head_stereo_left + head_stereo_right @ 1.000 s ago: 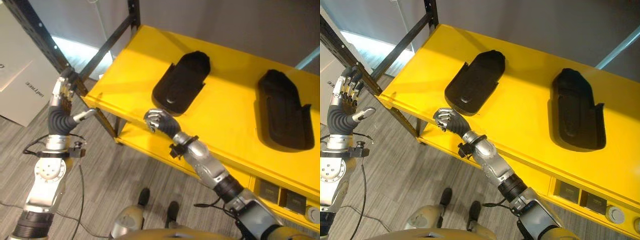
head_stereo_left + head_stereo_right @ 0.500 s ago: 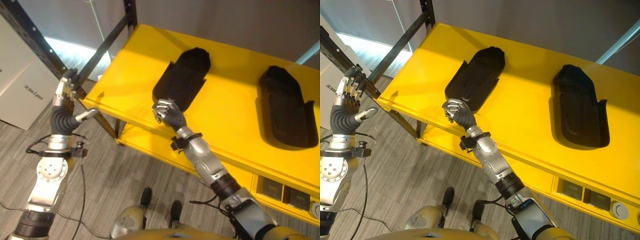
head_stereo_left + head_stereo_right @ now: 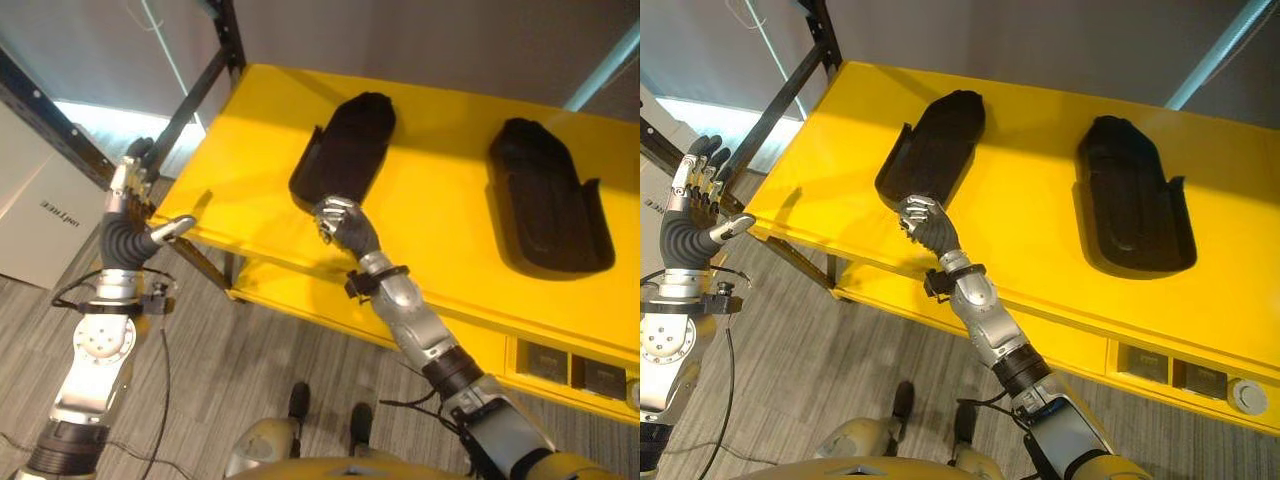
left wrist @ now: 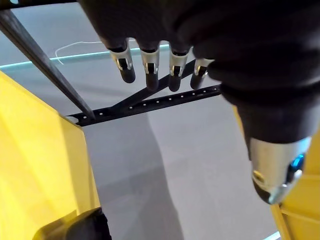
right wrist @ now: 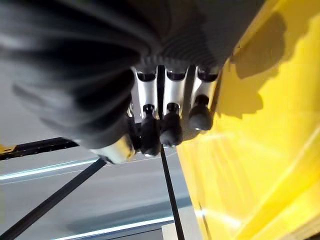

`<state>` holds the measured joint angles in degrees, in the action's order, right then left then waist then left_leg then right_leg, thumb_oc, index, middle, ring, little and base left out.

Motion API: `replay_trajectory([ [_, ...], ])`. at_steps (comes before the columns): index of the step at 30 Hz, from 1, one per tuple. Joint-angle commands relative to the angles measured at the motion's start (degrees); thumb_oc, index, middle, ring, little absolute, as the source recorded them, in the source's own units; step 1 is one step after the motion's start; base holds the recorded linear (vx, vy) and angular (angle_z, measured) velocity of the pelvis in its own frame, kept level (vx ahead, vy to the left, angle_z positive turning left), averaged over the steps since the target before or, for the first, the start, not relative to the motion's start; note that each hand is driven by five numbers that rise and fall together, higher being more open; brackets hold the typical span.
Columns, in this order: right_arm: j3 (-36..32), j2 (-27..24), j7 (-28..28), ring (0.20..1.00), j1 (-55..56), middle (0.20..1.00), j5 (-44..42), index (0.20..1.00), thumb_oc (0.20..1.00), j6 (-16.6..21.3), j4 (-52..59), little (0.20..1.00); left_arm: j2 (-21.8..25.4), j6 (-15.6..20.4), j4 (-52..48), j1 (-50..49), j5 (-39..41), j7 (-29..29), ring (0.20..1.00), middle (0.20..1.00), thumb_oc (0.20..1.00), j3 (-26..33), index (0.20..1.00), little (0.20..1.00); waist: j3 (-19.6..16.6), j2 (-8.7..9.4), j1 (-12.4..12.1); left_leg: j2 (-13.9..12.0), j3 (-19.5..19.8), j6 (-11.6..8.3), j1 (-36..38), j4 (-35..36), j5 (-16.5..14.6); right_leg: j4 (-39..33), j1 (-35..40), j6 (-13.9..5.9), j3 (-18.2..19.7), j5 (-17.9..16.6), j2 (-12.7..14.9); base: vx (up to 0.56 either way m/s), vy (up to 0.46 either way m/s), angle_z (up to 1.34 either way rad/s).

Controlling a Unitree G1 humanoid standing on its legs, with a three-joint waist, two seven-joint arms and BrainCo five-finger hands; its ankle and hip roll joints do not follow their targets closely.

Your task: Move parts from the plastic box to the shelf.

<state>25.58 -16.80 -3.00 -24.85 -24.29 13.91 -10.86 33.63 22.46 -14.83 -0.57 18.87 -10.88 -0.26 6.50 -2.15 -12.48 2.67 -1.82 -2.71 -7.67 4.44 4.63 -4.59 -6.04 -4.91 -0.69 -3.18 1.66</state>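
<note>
Two black moulded parts lie on the yellow shelf [image 3: 440, 215]: one at the left [image 3: 345, 150], one at the right [image 3: 545, 195]. My right hand [image 3: 343, 222] hovers over the shelf's front, just short of the left part's near end. Its fingers [image 5: 170, 120] are curled on nothing. My left hand [image 3: 125, 225] is raised beside the shelf's left corner, off the shelf, fingers [image 4: 150, 65] straight and nothing in them.
Black frame posts [image 3: 190, 100] rise at the shelf's left end. A lower yellow level [image 3: 290, 285] sits under the front edge. A white box [image 3: 45, 215] stands on the grey floor at the left. Small grey devices [image 3: 548, 362] sit below at the right.
My right hand has moved forward from the shelf's front edge to just before the left black part. The camera has shifted a little. The left hand has barely moved.
</note>
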Motion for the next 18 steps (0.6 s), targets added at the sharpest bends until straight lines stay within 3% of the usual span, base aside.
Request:
replay_trajectory([
  [1, -2.2, -0.9, 2.8, 0.457, 1.6, 0.457, 0.2, 0.457, 0.457, 4.4, 9.5, 0.457, 2.2, 2.2, -1.2, 1.5, -2.0, -0.6, 1.000, 1.000, 1.000, -0.3, 1.000, 1.000, -3.7, 0.19, -0.3, -3.1, -6.3, 0.09, 3.9, -4.9, -11.5, 9.7, -1.5, -6.90, 0.8, 9.5, 0.5, -0.01, 0.079, -0.14],
  [2, -5.2, -4.2, 3.4, 0.868, 4.7, 0.868, 0.8, 0.868, 0.868, 6.0, 15.5, 0.868, 2.7, 2.3, -2.6, 1.6, -2.8, -0.2, 1.000, 1.000, 1.000, 0.5, 1.000, 1.000, -3.8, 0.57, 1.0, -3.1, -6.7, 0.21, 4.3, -5.1, -11.9, 10.0, -1.3, -7.27, 1.3, 9.4, 0.5, -0.01, 0.088, -0.12],
  [3, -7.3, -5.7, 3.3, 1.000, 6.9, 1.000, 1.4, 1.000, 1.000, 6.6, 18.5, 1.000, 2.7, 2.3, -3.4, 1.5, -3.2, 0.0, 1.000, 1.000, 1.000, 0.7, 1.000, 1.000, -3.9, 0.69, 1.7, -3.1, -7.1, 0.29, 4.5, -5.2, -12.1, 10.2, -1.2, -7.48, 1.7, 9.5, 0.5, 0.00, 0.090, -0.14],
  [5, -9.8, -6.9, 2.9, 1.000, 9.3, 1.000, 2.2, 1.000, 1.000, 7.4, 21.2, 1.000, 2.9, 2.3, -4.2, 1.3, -4.0, 0.2, 1.000, 1.000, 1.000, 1.1, 1.000, 1.000, -4.0, 0.92, 2.6, -3.1, -7.4, 0.36, 4.9, -5.2, -12.3, 10.4, -1.0, -7.70, 2.1, 9.4, 0.4, 0.01, 0.064, -0.23],
  [6, -15.2, -8.6, 2.5, 1.000, 14.5, 1.000, 3.8, 1.000, 1.000, 8.5, 25.2, 1.000, 3.4, 2.1, -5.0, 1.4, -6.0, 0.6, 1.000, 1.000, 1.000, 1.4, 1.000, 1.000, -4.4, 1.28, 4.9, -3.1, -8.5, 0.55, 5.8, -5.3, -12.9, 10.7, -0.8, -8.15, 3.3, 9.4, 0.3, 0.02, 0.056, -0.48],
  [7, -15.3, -8.6, 2.5, 1.000, 14.9, 1.000, 3.8, 1.000, 1.000, 8.3, 25.6, 1.000, 3.4, 2.1, -5.0, 1.4, -6.0, 0.6, 1.000, 1.000, 1.000, 1.2, 1.000, 1.000, -4.5, 1.28, 4.8, -3.1, -8.5, 0.56, 5.8, -5.3, -12.9, 10.7, -0.7, -8.17, 3.4, 9.5, 0.3, 0.01, 0.078, -0.56],
  [8, -18.3, -9.0, 2.6, 1.000, 17.6, 1.000, 4.2, 1.000, 1.000, 8.9, 27.7, 1.000, 3.5, 2.0, -5.1, 1.8, -6.9, 0.3, 1.000, 1.000, 1.000, 1.3, 1.000, 1.000, -4.5, 1.49, 6.1, -3.3, -9.2, 0.64, 6.3, -5.5, -13.2, 10.9, -0.6, -8.42, 4.2, 9.5, 0.1, 0.00, 0.039, -0.32],
  [13, -27.3, -9.9, 2.9, 1.000, 28.2, 1.000, 9.2, 1.000, 1.000, 9.6, 30.9, 1.000, 3.9, 1.5, -3.4, 1.9, -10.5, 1.6, 1.000, 1.000, 1.000, 1.7, 1.000, 1.000, -5.4, 2.55, 10.9, -4.2, -14.3, 0.61, 7.8, -5.8, -14.2, 11.0, -1.3, -9.75, 8.8, 8.6, -1.4, -0.02, 0.058, -0.64],
  [14, -30.4, -10.2, 1.8, 1.000, 32.1, 1.000, 13.7, 1.000, 1.000, 9.5, 30.1, 1.000, 4.1, 1.1, -2.5, 1.1, -12.4, 2.0, 1.000, 1.000, 1.000, 2.0, 1.000, 1.000, -5.3, 2.68, 12.2, -4.6, -16.4, 0.54, 8.4, -6.1, -14.6, 11.2, -1.4, -10.09, 10.3, 8.6, -2.2, -0.05, 0.027, -0.77],
  [18, -32.3, -9.5, 1.1, 1.000, 36.6, 1.000, 17.3, 1.000, 1.000, 8.9, 27.2, 1.000, 3.9, 0.9, -0.8, -0.1, -12.9, 2.9, 1.000, 1.000, 1.000, 1.9, 1.000, 1.000, -5.4, 2.98, 13.5, -5.2, -18.9, 0.41, 9.3, -5.8, -14.3, 11.2, -2.1, -10.09, 12.5, 7.8, -3.1, -0.04, 0.013, -0.56],
])
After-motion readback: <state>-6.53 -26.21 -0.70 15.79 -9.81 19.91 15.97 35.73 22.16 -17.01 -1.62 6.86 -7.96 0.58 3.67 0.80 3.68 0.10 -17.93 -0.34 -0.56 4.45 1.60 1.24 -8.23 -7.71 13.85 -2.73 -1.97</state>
